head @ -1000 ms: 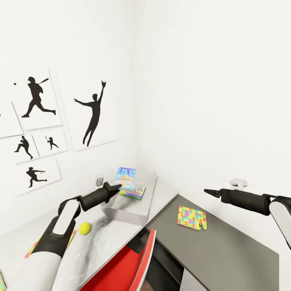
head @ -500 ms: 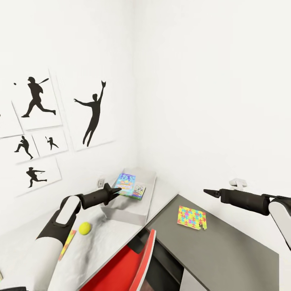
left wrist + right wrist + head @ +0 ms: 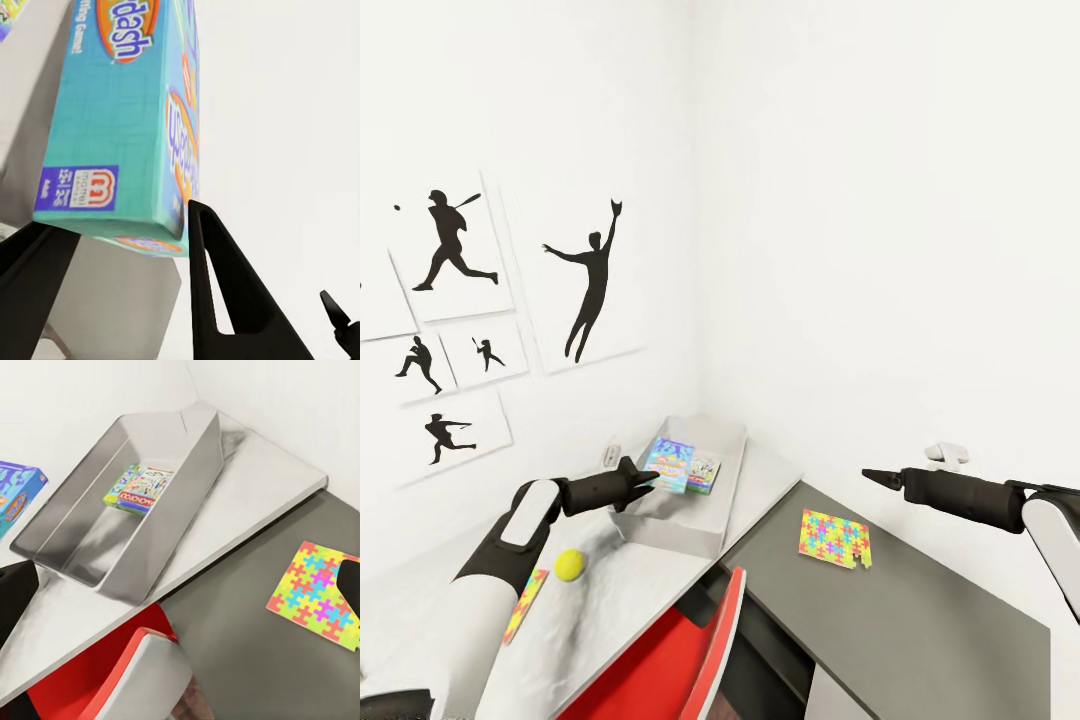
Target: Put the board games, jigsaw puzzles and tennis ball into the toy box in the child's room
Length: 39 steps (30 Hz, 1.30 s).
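blue board game (image 3: 669,464) clamped in left gripper (image 3: 643,479) above toy box (image 3: 722,446), near side. second board game (image 3: 703,473) flat inside. jigsaw puzzle (image 3: 834,537) on dark bench (image 3: 920,610); tennis ball (image 3: 569,565) on pale section. right gripper (image 3: 874,477) aloft, jaw state indiscernible.

Bright, even rendered light; soft shadows; edges perhaps slightly stretched.

walls (image 3: 880,200): white, corner | posters (image 3: 595,280): black baseball silhouettes | chair (image 3: 700,650): red, at desk
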Motion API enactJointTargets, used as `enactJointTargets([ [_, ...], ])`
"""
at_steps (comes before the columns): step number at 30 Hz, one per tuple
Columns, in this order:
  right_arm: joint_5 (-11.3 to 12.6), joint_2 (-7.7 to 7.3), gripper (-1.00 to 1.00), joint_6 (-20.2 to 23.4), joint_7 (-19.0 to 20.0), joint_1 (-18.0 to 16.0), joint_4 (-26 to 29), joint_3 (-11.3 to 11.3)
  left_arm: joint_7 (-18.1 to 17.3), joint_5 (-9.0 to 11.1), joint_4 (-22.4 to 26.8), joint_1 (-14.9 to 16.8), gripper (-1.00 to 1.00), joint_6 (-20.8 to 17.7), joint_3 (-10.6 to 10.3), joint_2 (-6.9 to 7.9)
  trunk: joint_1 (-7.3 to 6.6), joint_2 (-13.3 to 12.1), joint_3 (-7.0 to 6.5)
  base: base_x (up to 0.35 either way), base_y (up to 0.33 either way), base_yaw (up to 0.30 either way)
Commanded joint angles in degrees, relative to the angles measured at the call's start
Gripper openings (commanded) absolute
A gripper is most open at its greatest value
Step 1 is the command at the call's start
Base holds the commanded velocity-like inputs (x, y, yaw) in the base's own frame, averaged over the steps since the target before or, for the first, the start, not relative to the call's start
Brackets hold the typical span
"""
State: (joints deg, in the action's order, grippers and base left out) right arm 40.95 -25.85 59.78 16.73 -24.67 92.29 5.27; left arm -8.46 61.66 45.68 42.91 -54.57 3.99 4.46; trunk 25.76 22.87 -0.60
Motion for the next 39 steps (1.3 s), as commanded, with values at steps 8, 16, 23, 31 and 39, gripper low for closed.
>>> enactJointTargets([
  [8, -0.5, 0.01, 1.0, 0.2, 0.6, 0.0, 0.0, -0.1, 0.7, -0.5, -0.9, 0.3, -1.0, -0.3, 0.1, -0.13, 0.02, 0.0, 0.03, 0.0, 0.0, 0.0],
  [16, -0.5, 0.0, 1.0, 0.2, 0.6, 0.0, 0.0, -0.1, 0.9, -0.5, -1.3, 0.5, -1.0, -0.4, 0.1, -0.15, 0.02, 0.0, 0.11, 0.0, 0.0, 0.0],
  [23, 0.1, 0.03, 1.0, 0.2, 0.7, -0.2, -0.2, 0.0, 0.2, -0.3, -1.3, 0.6, -1.0, -0.3, 0.0, -0.27, 0.02, 0.0, 0.18, 0.0, 0.0, 0.0],
  [31, 4.8, 1.71, 1.0, 0.2, 0.7, -1.3, -1.5, -1.9, -4.6, -0.4, -0.6, 0.6, -1.0, -0.3, -0.2, -1.63, 0.02, 0.0, 0.2, 0.0, 0.0, 0.0],
  [39, 9.0, 5.36, 1.0, 0.2, 0.7, -5.4, -5.6, -8.7, -8.8, -0.6, -0.4, 0.5, -1.0, 0.1, -2.9, -2.36, 0.02, 0.0, 0.2, 0.0, 0.0, 0.0],
])
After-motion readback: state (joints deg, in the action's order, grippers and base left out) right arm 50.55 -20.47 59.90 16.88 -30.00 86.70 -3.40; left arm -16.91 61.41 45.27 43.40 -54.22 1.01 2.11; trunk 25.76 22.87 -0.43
